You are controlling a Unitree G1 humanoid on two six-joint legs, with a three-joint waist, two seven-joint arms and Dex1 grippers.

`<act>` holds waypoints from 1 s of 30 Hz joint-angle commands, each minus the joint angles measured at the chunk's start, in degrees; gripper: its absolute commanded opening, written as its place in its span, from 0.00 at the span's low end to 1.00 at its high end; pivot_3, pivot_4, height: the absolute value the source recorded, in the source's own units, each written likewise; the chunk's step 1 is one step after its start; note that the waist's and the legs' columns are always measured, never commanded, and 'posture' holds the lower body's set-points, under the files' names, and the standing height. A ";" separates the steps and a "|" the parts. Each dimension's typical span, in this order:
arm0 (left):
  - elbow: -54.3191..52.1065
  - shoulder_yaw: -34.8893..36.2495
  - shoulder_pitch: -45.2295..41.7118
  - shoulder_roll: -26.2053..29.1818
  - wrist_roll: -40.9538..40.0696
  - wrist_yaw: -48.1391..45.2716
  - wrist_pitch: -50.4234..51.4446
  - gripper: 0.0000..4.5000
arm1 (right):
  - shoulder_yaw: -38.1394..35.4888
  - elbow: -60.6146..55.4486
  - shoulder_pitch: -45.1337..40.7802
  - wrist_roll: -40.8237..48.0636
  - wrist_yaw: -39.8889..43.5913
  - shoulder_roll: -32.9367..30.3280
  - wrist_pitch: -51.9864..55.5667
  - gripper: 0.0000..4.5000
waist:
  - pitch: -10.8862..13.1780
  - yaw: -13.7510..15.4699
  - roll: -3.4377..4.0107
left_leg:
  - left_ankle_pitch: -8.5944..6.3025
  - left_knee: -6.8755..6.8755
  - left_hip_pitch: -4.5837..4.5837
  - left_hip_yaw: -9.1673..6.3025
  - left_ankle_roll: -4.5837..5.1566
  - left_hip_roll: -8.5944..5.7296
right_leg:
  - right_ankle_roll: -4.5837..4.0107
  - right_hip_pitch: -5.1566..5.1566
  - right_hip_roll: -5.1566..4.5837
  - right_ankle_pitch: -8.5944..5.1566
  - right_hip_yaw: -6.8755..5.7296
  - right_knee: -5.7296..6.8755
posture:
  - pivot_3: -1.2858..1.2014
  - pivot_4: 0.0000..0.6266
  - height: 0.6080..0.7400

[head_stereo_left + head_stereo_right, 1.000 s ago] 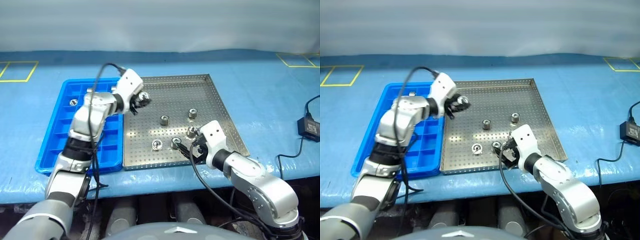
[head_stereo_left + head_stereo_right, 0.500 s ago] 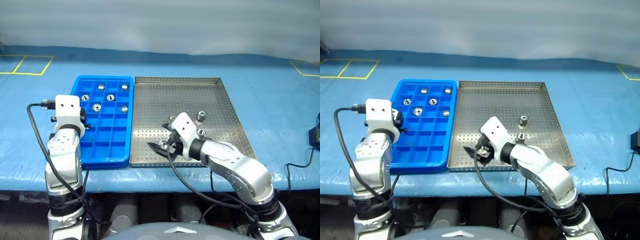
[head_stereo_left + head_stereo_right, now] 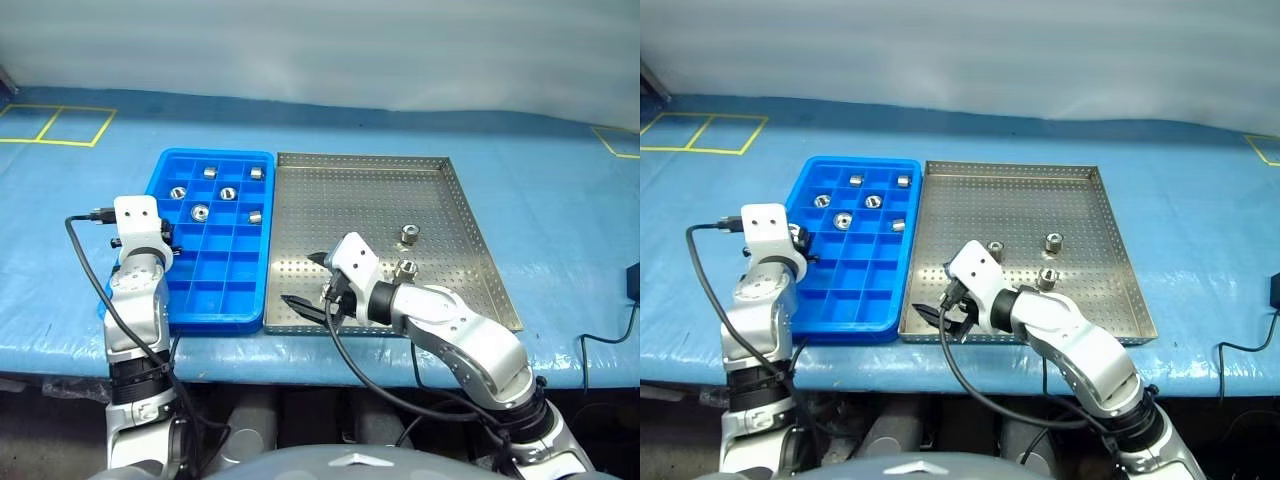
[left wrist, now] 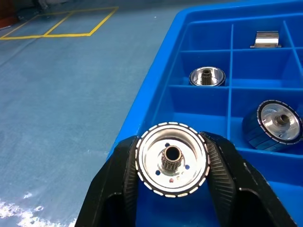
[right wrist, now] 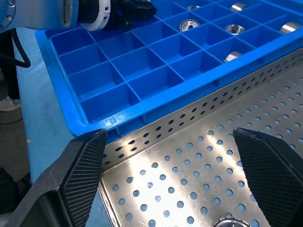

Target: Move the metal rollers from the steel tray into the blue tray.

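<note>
We take the bright blue gridded plastic tray [image 3: 205, 250] as our landmark; it lies on the blue-covered desk [image 3: 560, 190]. Touching its long right edge lies the large silver perforated steel tray [image 3: 440, 200].

Our left gripper [image 4: 172, 166] hangs at the blue tray's left rim, just outside the near-left compartments. Its two black fingers [image 4: 124, 176] pinch one shiny silver metal roller [image 4: 172, 159] by its sides, the dark hollow centre facing the wrist camera.

Six more short silver metal rollers sit in the far compartments of the blue tray: two in the farthest row [image 3: 211, 173] [image 3: 256, 173], two in the next row [image 3: 178, 192] [image 3: 228, 193], then a pair one row nearer [image 3: 200, 211] [image 3: 254, 216], which makes six in all by our count from the head view.

Right of the blue tray, in the steel tray, we see rollers standing upright: one toward the middle right [image 3: 409, 236], one nearer the front [image 3: 405, 268], and one [image 3: 995, 250] just behind our right arm.

Our right gripper [image 3: 306, 283] hovers over the steel tray's near-left corner, close to the blue tray's right wall, with its fingers [image 5: 80, 165] spread wide apart and nothing between them.
</note>
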 commanded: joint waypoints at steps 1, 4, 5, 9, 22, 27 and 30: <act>-1.88 -1.81 -0.74 0.82 -1.13 -1.16 0.69 0.68 | -1.51 -2.86 0.69 -0.09 -0.90 0.11 -0.39 1.00 | 0.00 -0.26 0.01 | 0.00 0.00 0.00 0.00 0.00 0.01 | -0.01 0.00 -0.01 0.00 0.00 0.00 | 0.58 0.24 1.00; -8.58 -4.96 -1.76 1.29 -1.27 -2.21 2.41 0.90 | -3.12 -4.07 1.85 0.04 -1.95 -0.22 0.21 1.00 | 0.00 -0.26 -0.01 | 0.00 0.02 -0.02 -0.01 0.00 0.00 | -0.01 0.01 -0.02 0.00 -0.01 0.00 | 0.57 0.24 1.00; -11.23 -6.26 -3.04 1.44 -2.47 -3.79 2.56 0.96 | -4.47 -4.66 2.48 0.39 -2.45 -0.24 0.54 1.00 | 0.01 -0.30 -0.02 | 0.00 0.03 -0.03 -0.01 0.00 -0.01 | -0.01 0.01 -0.03 0.00 -0.01 -0.01 | 0.57 0.24 1.00; -15.55 -14.47 -9.25 4.44 -12.17 -18.73 5.73 0.96 | -9.42 -6.42 5.84 0.63 -3.70 -2.08 1.96 1.00 | 0.03 -0.17 -0.06 | 0.00 0.06 -0.09 -0.03 0.00 -0.03 | -0.01 0.00 -0.07 0.00 -0.02 -0.03 | 0.56 0.24 1.00; 2.99 -47.60 -21.52 18.51 -14.48 -52.81 3.04 0.96 | -16.67 -8.33 16.23 -0.83 -8.01 -4.84 3.21 1.00 | 0.00 -3.74 0.15 | -0.05 -0.05 0.01 0.12 0.08 0.09 | 0.07 -0.08 0.24 -0.30 0.14 0.03 | 0.52 0.24 1.00; 5.77 -54.36 -23.72 19.09 -10.84 -58.37 -0.93 0.96 | -16.54 -9.46 17.82 -1.11 -9.42 -3.38 3.05 1.00 | 0.00 -4.37 0.15 | -0.06 -0.04 -0.02 0.21 0.10 0.05 | 0.10 -0.11 0.18 -0.29 0.25 -0.01 | 0.50 0.24 1.00; 7.04 -57.68 -24.57 19.47 -7.86 -60.57 -2.98 0.96 | -16.43 -9.68 18.15 -1.39 -9.98 -2.73 2.89 1.00 | 0.00 -4.61 0.15 | -0.06 -0.02 -0.02 0.21 0.11 0.04 | 0.11 -0.10 0.16 -0.28 0.25 -0.01 | 0.50 0.24 1.00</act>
